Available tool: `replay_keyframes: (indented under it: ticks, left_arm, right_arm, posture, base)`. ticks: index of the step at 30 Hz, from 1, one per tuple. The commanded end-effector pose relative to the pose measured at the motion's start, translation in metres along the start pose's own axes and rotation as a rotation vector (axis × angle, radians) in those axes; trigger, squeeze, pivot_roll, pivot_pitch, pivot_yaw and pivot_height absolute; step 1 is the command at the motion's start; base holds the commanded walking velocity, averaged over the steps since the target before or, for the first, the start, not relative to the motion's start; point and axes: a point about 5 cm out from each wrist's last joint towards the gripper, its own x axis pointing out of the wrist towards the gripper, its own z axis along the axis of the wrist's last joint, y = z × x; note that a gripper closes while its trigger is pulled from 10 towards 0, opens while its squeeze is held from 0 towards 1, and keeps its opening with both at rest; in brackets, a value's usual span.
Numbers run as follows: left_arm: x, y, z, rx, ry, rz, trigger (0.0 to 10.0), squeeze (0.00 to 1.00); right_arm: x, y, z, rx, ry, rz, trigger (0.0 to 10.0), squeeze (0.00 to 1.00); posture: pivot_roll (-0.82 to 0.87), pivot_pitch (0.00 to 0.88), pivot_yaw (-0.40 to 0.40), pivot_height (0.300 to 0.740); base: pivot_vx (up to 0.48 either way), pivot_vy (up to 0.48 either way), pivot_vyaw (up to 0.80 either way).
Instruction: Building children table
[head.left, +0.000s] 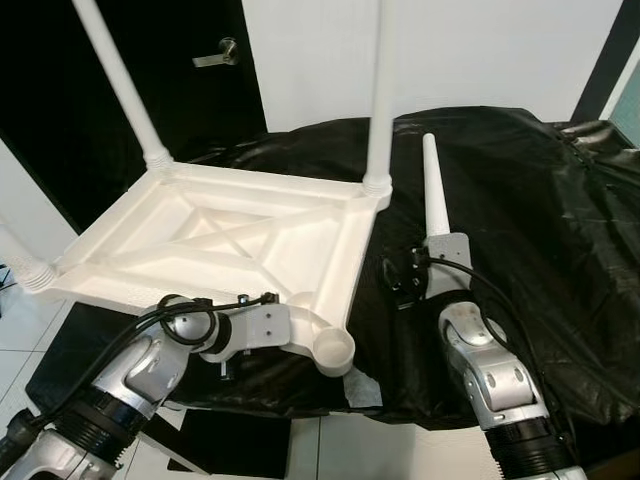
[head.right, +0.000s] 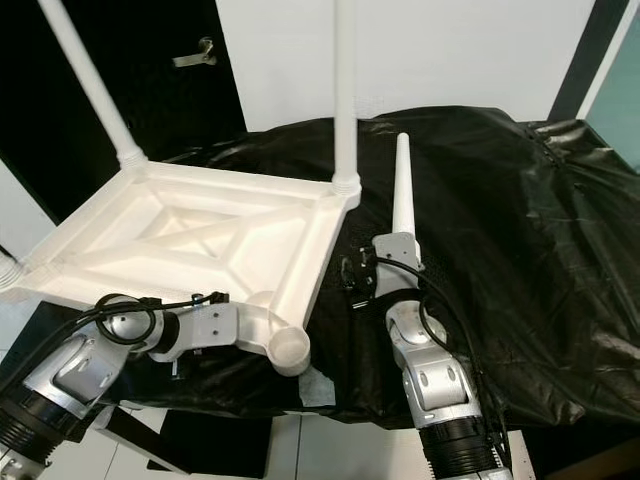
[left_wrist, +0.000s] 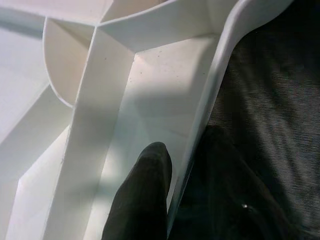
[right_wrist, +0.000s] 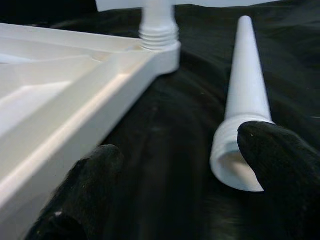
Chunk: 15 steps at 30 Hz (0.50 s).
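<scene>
Nearest me, my left gripper (head.left: 257, 333) is clamped on the rim of the upturned white tabletop (head.left: 240, 240), one finger (left_wrist: 145, 200) inside the wall, just beside the empty corner socket (head.left: 334, 350). My right gripper (right_wrist: 170, 180) is spread wide, with one finger at the threaded end of the loose leg (head.left: 434, 195), which lies on the black sheet (head.left: 540, 210). Beyond, fitted legs (head.left: 378, 90) stand upright. The leg looks light, stiff, smooth plastic; I'd take it near the thick threaded end.
</scene>
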Motion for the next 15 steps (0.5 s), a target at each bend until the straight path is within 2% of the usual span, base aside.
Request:
replay_keyframes:
  ticks: [1,4,8,11,15]
  left_arm:
    - [-0.005,-0.001,-0.022,-0.135,0.049,0.043,0.0,0.0]
    - [-0.006,-0.004,-0.02,-0.147,0.035,0.044,0.0,0.0]
    - [-0.006,-0.02,-0.006,-0.151,-0.024,0.029,0.0,0.0]
    - [-0.005,-0.024,-0.001,-0.152,-0.04,0.02,0.0,0.0]
    - [0.006,-0.05,0.031,-0.149,-0.137,-0.021,0.0,0.0]
  right_arm:
    - [-0.002,0.0,-0.001,0.003,0.01,-0.007,10.0,0.0]
    - [-0.002,0.001,-0.001,0.006,0.012,-0.005,10.0,0.0]
    - [-0.002,0.006,-0.001,0.013,0.017,0.01,10.0,0.0]
    - [-0.002,0.007,-0.001,0.015,0.019,0.014,10.0,0.0]
    - [-0.001,0.012,0.0,0.015,0.018,0.033,10.0,0.0]
  posture:
    - [-0.03,0.0,0.054,0.74]
    - [-0.02,0.0,0.049,0.74]
    - [-0.01,0.0,0.035,0.74]
    - [0.0,0.0,0.032,0.74]
    - [0.01,0.0,0.026,0.74]
  base:
    - [0.0,0.0,0.0]
    - [0.0,0.0,0.0]
    - [0.0,0.0,0.0]
    - [0.0,0.0,0.0]
    - [0.0,0.0,0.0]
